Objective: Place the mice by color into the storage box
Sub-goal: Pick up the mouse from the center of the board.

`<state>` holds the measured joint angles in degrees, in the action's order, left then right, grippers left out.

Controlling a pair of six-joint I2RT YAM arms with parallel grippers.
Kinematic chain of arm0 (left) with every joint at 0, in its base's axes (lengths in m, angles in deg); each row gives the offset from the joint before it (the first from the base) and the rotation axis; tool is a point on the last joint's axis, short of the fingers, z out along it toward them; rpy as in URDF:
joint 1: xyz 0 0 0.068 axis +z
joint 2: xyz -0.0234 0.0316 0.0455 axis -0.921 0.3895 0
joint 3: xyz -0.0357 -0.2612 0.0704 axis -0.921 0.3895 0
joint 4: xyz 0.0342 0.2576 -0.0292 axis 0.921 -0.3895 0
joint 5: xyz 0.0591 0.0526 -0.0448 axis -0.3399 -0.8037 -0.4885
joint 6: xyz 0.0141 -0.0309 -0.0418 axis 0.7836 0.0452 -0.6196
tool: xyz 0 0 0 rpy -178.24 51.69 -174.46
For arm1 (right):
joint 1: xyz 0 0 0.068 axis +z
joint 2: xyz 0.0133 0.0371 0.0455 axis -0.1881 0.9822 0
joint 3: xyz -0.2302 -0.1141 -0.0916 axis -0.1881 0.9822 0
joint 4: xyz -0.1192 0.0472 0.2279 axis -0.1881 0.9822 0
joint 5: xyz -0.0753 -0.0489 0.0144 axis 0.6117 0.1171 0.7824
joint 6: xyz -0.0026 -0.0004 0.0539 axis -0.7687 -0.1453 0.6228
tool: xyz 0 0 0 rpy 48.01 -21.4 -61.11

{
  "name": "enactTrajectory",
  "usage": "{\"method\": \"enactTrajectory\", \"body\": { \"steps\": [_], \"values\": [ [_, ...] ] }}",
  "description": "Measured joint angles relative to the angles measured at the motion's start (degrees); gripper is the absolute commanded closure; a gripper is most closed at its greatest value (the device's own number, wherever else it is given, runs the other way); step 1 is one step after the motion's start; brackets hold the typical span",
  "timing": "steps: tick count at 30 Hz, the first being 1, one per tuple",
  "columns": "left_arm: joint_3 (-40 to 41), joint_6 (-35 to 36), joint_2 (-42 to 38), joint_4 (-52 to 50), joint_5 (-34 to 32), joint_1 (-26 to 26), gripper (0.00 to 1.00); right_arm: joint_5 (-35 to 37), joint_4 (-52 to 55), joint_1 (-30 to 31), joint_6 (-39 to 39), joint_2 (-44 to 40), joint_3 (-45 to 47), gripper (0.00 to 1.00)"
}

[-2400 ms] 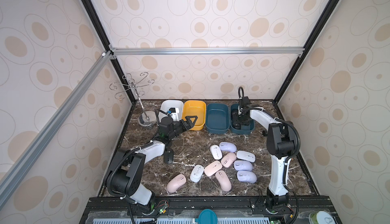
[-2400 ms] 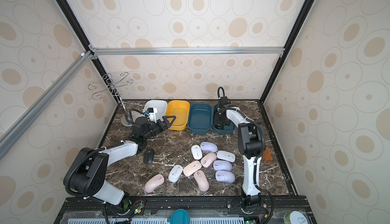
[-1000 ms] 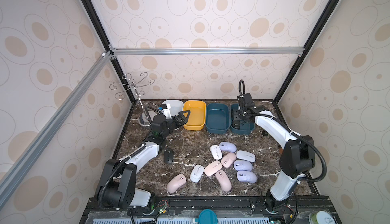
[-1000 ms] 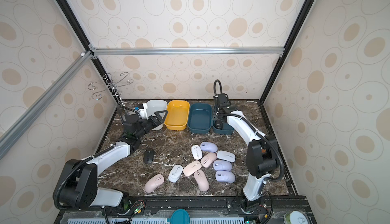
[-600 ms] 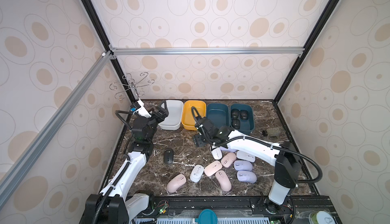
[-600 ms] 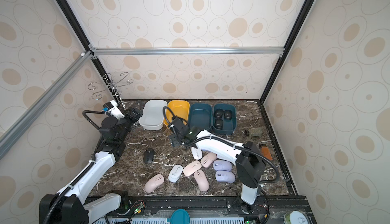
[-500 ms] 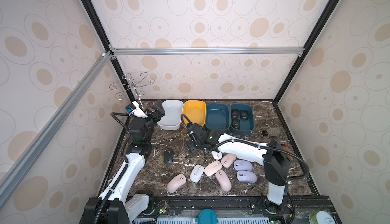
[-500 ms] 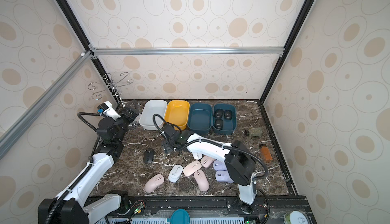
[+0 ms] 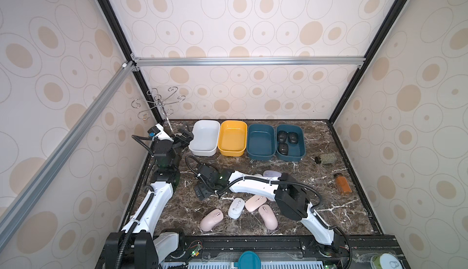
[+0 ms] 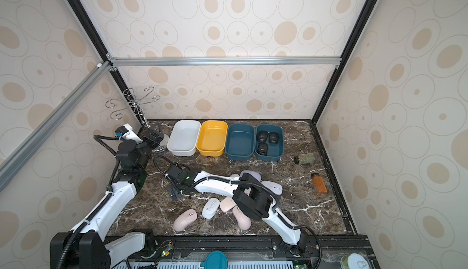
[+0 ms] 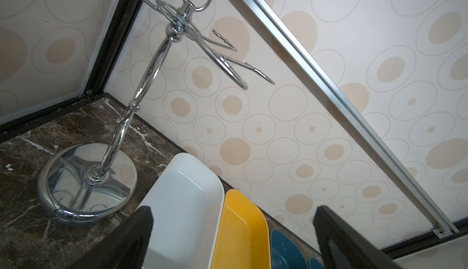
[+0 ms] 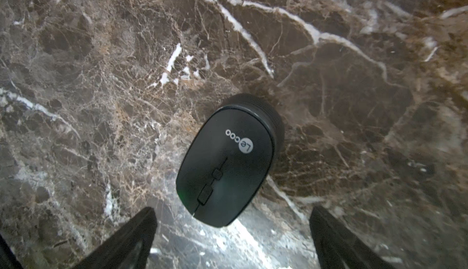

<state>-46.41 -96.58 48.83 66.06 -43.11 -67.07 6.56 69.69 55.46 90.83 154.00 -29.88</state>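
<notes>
Left of the middle of the brown, white-veined marble counter point(image 12: 88, 77), a black mouse point(image 12: 228, 161) lies flat. It is matte and oval, with a scroll wheel, a small button, and "Lecoo" in pale letters on its back. The right gripper point(image 12: 231, 210) hangs over it with its black fingers point(image 12: 131, 232) spread wide. The wheel end of the mouse reaches between the tips with a gap on each side, so nothing is held. Half a second ago this gripper stood nearer the counter's middle and the mouse lay uncovered in both top views; now the gripper hides it there.

At the right end of the row along the back edge, a smooth teal bin point(image 9: 291, 156) holds three black mice point(image 9: 293, 137). The left gripper point(image 11: 233, 213) is also spread wide and empty. It is raised near the back left corner, facing a glossy white bin point(image 11: 182, 204) and a chrome hook stand point(image 11: 88, 179), about where it was half a second ago. Pink mice point(image 9: 212, 219) and a white mouse point(image 9: 236, 204) lie toward the front edge.
</notes>
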Motion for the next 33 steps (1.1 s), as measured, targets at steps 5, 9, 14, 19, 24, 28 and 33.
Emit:
{"method": "enactTrajectory", "body": {
  "steps": [5,9,14,19,24,28,33],
  "values": [
    [0.02,-0.87,1.18,1.29,2.51,0.22,0.0,3.56,2.8,0.24,-0.96,7.72,-9.03,0.02],
    [0.02,-1.53,2.6,1.79,4.28,0.31,0.0,7.17,5.42,0.5,-1.66,11.96,-14.84,0.16],
    [0.02,-1.79,2.89,2.32,5.38,0.57,0.0,8.5,5.09,0.5,-1.79,11.56,-13.7,0.32],
    [0.02,-1.88,2.89,2.93,6.08,0.63,0.0,8.79,1.22,0.5,-2.14,5.77,-3.58,0.43],
    [0.02,-2.19,3.02,3.45,6.88,0.63,0.0,9.25,-1.68,0.07,-3.08,-0.02,6.12,0.46],
    [0.04,-2.23,3.34,3.91,7.61,0.63,0.0,8.59,-3.98,-1.16,-4.13,-3.87,12.74,0.45],
    [0.04,-3.26,4.74,5.33,9.62,0.63,0.0,4.39,-6.73,-4.24,-7.63,-10.97,23.74,0.42]
  ]
}}
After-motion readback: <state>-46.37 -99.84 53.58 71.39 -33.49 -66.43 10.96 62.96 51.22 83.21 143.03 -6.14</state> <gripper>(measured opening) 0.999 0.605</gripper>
